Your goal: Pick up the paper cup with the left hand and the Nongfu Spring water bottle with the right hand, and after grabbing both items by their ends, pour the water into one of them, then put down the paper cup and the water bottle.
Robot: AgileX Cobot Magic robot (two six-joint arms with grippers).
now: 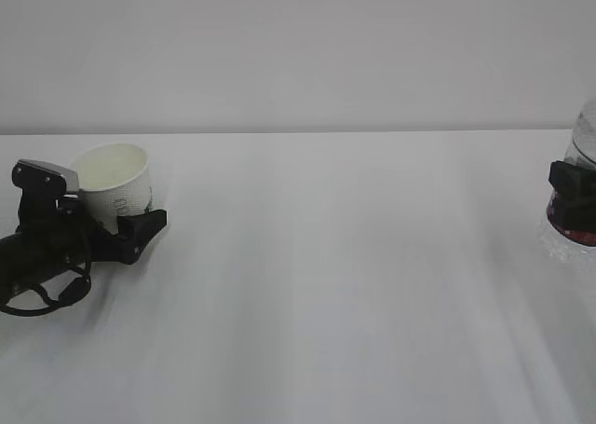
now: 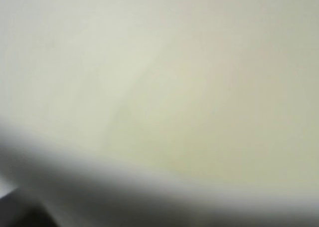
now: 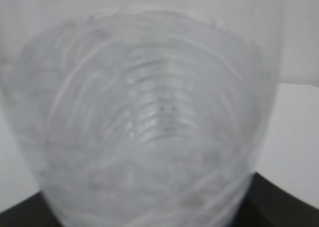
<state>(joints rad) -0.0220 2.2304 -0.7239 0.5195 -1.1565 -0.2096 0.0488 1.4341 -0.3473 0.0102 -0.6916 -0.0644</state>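
Observation:
The paper cup (image 1: 116, 186) is at the far left of the white table, tilted, its open cream mouth facing up and to the left. My left gripper (image 1: 130, 212) is open around its lower end, with one black finger (image 1: 142, 228) showing in front. In the left wrist view the cup's (image 2: 174, 87) blurred cream surface fills the frame. The Nongfu Spring water bottle (image 1: 582, 177) stands cut off at the right edge, red label low down. My right gripper (image 1: 573, 184) clamps its middle. The ribbed clear bottle (image 3: 149, 127) fills the right wrist view. Water cannot be made out.
The white table (image 1: 326, 284) stretches between the two arms with a plain pale wall behind it. The left arm's black body and cable loop (image 1: 37, 294) lie low over the table's left front.

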